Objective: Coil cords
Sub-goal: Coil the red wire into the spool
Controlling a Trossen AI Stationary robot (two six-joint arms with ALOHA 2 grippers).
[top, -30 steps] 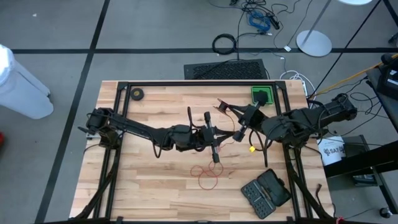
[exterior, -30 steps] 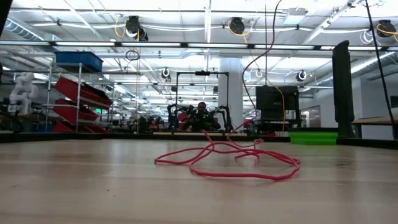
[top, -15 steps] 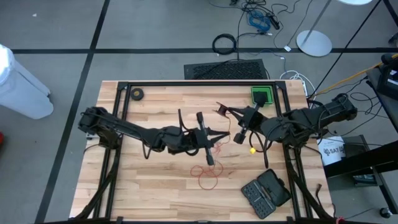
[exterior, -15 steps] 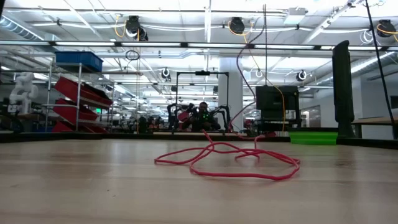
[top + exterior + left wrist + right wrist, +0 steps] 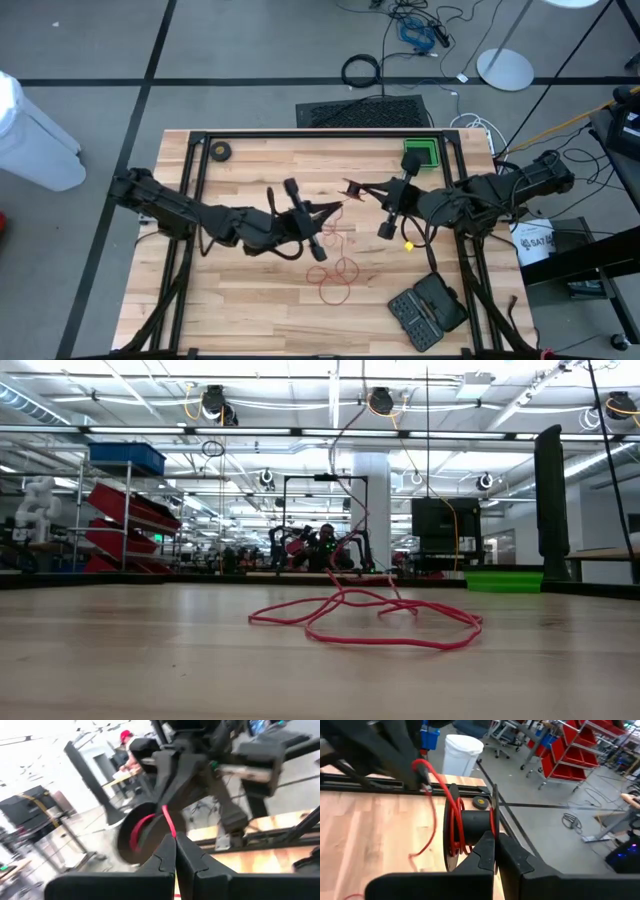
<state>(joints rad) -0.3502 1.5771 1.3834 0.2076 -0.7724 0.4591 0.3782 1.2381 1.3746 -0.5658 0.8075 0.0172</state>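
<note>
The cords are one thin red cord (image 5: 337, 272). Part lies in loose loops on the table (image 5: 370, 617); the rest runs up to a small round black reel (image 5: 469, 826) with several red turns on it. My right gripper (image 5: 495, 839) is shut on the reel above the table's middle (image 5: 351, 187). My left gripper (image 5: 175, 837) points level at the reel (image 5: 136, 833) from the table's left (image 5: 333, 208). It is shut on the cord a short way from the reel. My left gripper pinches a single strand of the red cord (image 5: 169, 821) between its fingertips (image 5: 162, 857), coming level from the table's left. The strand runs on, fairly straight, to the reel. My right gripper pinches the reel at its edge (image 5: 491, 824) between both fingers. The fingertips (image 5: 512, 851) cover the exact spot. The reel is lifted clear, standing on edge.
A black tool case (image 5: 427, 308) lies at the near right and a green box (image 5: 421, 153) at the far right. A small black ring roll (image 5: 220, 151) sits at the far left. A small yellow piece (image 5: 407, 241) is on the right arm.
My left gripper has moved toward the table's left edge and risen a little, rolling as it went, still shut on the cord. The strand rising from the loops has swung leftward in the low view. The loops on the table have stayed put.
</note>
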